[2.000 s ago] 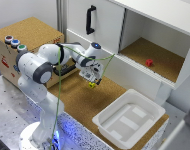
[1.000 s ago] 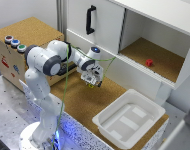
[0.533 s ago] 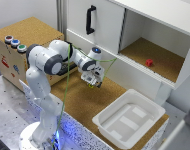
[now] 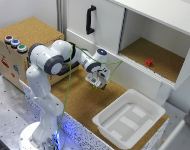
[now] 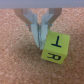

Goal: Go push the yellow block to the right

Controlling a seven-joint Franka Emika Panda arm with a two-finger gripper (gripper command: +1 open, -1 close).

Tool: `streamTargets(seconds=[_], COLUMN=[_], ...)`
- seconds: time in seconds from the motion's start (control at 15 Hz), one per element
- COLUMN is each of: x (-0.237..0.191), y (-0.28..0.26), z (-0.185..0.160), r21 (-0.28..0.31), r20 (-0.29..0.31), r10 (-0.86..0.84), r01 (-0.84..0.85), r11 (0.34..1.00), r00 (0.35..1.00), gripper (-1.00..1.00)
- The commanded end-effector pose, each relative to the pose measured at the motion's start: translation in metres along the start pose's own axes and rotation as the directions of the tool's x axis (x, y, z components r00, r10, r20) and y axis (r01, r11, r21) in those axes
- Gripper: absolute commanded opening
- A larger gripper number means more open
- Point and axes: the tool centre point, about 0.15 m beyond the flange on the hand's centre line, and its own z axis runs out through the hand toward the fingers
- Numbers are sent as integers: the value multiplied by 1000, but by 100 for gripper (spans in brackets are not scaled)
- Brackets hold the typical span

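In the wrist view the yellow block (image 5: pixel 54 49) is a small bright cube with black letters, lying on the brown cork surface. My gripper (image 5: pixel 40 36) has its fingers pressed together, and the tips touch the block's side edge; nothing is held between them. In the exterior view the gripper (image 4: pixel 99 82) is low over the cork counter in front of the cabinet. The block is a small yellow patch just under the gripper's fingertips there.
A small red block (image 4: pixel 149 62) lies in the open cabinet compartment. A white tray (image 4: pixel 145 107) stands on the counter at the exterior view's right. A wooden box with coloured buttons (image 4: pixel 15 42) stands at the left. A closed cabinet door with a black handle (image 4: pixel 89 20) is behind the gripper.
The gripper has shifted a little toward the exterior view's right and lower over the cork counter. Its fingers look unchanged.
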Motion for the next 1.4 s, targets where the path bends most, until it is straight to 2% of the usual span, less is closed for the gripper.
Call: streamTargets(seconds=[0.0,0.33,0.73,1.0,1.13,1.2,1.33], x=[15,12,6,10,11,11,10], y=[37,69,92,83,76,73,72], z=[4,7,5,-14,-29,-38,-49], r21=[-14,-47,-29,13,-6,-30,-71], r20=[75,86,96,57,41,34,22], r10=[-6,30,73,43,31,15,1], r01=[7,-26,-70,-43,-30,-14,0], r11=[1000,999,997,999,1000,999,997], r00=[997,996,993,997,999,999,1000], gripper=[-100,-100,-100,-100,-100,100,100])
